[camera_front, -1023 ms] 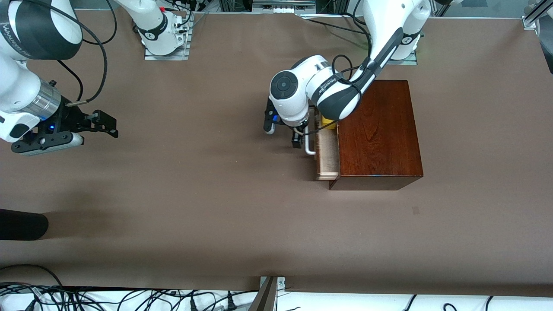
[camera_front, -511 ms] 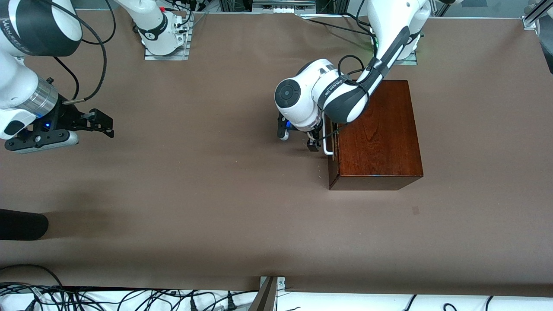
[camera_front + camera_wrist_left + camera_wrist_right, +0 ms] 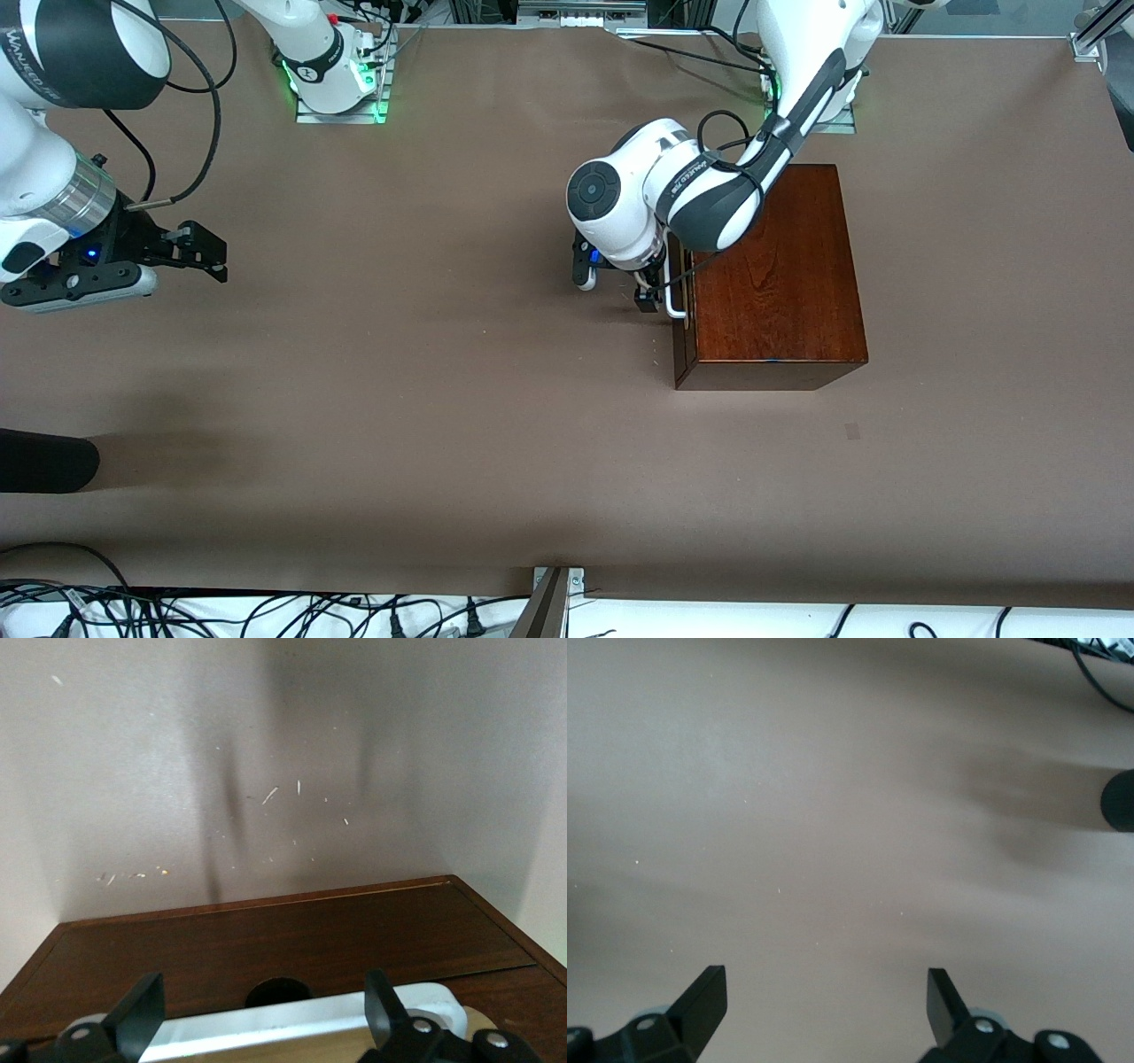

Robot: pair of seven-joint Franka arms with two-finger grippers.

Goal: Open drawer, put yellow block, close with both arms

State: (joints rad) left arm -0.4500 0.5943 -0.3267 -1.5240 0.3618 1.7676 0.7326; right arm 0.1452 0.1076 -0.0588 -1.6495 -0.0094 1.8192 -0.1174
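Left hand [image 3: 656, 297]: you have it at the drawer's white bar handle [image 3: 675, 297], fingers spread apart on either side of the bar in the left wrist view, pinching nothing.
Right hand [image 3: 199, 252]: you have it waiting over bare surface toward the right arm's end, fingers wide apart, holding nothing.
Drawer [image 3: 680, 337]: your dark front now sits flush with the wooden box [image 3: 771, 275]; a second ago the tray stuck out with its pale inside showing, and half a second ago it was already pushed in.
Yellow block: you cannot see it now; it showed in the open tray a second ago, so judge it shut inside the box.
Left arm [image 3: 673, 190]: its position barely differs from half a second ago, so your push looks finished.
Right arm [image 3: 44, 204]: it has drifted slightly away from the box over the last second.
Meaning for the task: opening, loading and closing all look done, though only your left arm is at the drawer.
Next: you probably only need to back the left hand off the handle.
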